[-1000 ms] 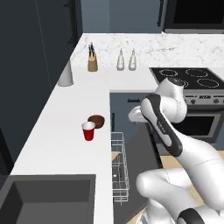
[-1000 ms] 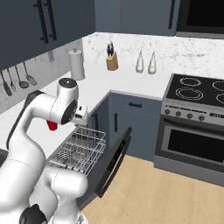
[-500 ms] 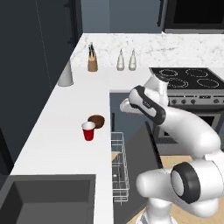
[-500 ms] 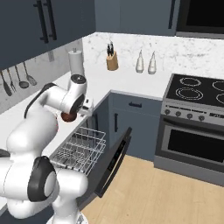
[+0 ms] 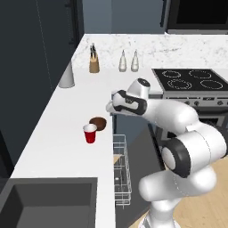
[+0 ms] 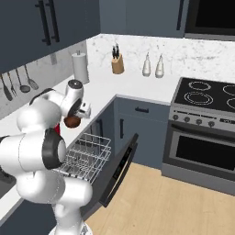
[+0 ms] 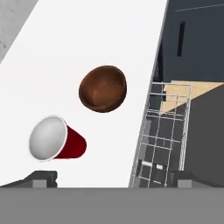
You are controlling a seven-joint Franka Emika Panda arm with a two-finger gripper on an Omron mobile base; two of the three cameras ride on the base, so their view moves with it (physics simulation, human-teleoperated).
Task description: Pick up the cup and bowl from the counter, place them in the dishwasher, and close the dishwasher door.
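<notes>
The red cup (image 5: 90, 133) and the dark brown bowl (image 5: 98, 123) stand side by side on the white counter (image 5: 62, 142), the bowl just beyond the cup and both close to the counter's right edge. In the hand view the cup (image 7: 56, 140) shows its pale inside, upright and mouth up, and the bowl (image 7: 103, 88) sits open side up near it; I cannot tell whether the two touch. Their place at the edge suits the job, since the dishwasher (image 5: 121, 173) opens right below that edge, so each needs only a short carry over the lip and down.

The dishwasher door (image 6: 118, 170) hangs open and tilted out towards the floor, and the white wire rack (image 6: 88, 156) is pulled out, seemingly bare and ready to receive dishes. Nothing has been loaded yet, so the task looks to be at its very start.

The gripper (image 5: 111, 107) hangs above the counter edge, a little beyond the bowl and to its right, holding nothing. It looks steeply down on both dishes, which reads as lining up for a first pick. The two dark fingertips (image 7: 41, 179) sit far apart at the bottom corners of the hand view, so the fingers are spread wide, likely wide enough to straddle the cup's rim or the bowl's wall.
</notes>
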